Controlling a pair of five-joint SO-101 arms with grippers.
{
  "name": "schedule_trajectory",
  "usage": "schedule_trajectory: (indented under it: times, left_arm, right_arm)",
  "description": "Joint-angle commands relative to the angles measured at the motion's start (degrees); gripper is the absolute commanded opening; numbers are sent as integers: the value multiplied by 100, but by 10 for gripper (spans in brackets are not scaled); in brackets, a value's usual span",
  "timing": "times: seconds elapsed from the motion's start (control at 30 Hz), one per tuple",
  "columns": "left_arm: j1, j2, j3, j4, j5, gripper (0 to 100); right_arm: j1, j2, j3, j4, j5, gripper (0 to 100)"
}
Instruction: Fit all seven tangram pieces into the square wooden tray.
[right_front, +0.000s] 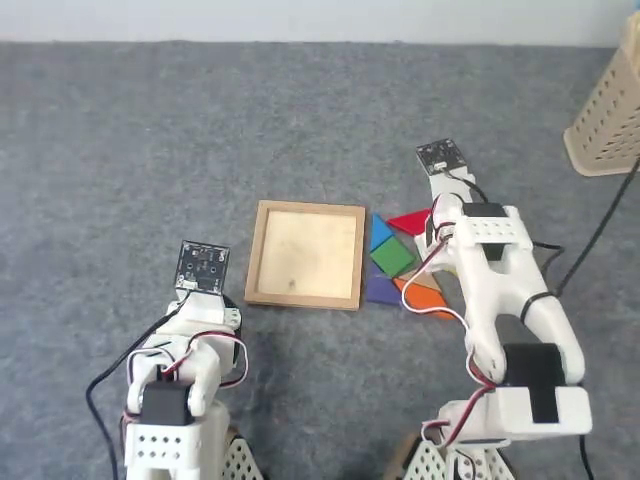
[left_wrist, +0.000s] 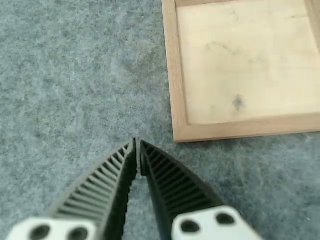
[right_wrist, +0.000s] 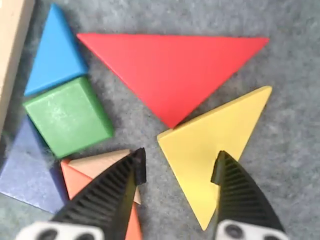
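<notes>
Right pincer (right_wrist: 180, 159) spread open over the yellow triangle (right_wrist: 222, 127), left pincer (left_wrist: 138, 146) closed near the wooden tray (left_wrist: 169, 75) corner

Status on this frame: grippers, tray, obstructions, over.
Left gripper shut, beside tray corner. Right gripper open over yellow triangle. Tray holds no pieces. Green square, blue triangle lie between yellow triangle and tray.

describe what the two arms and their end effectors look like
The left arm and right arm are white plastic with black motors and looped red, white and black wires. Each wrist carries a small dark camera board. The left end effector and right end effector have black ribbed fingers tapering to points, on white bases.
</notes>
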Motion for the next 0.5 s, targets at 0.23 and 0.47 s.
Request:
schedule_trajectory:
  times: [0.23,0.47]
  left_arm:
    - [-26,-26,-31,26,53,11]
    - [-26,-26,-31,26,53,11]
  right_arm:
    - [-57,-664,-105,48,-167,236]
    - [13,295,-659,75,-290,305]
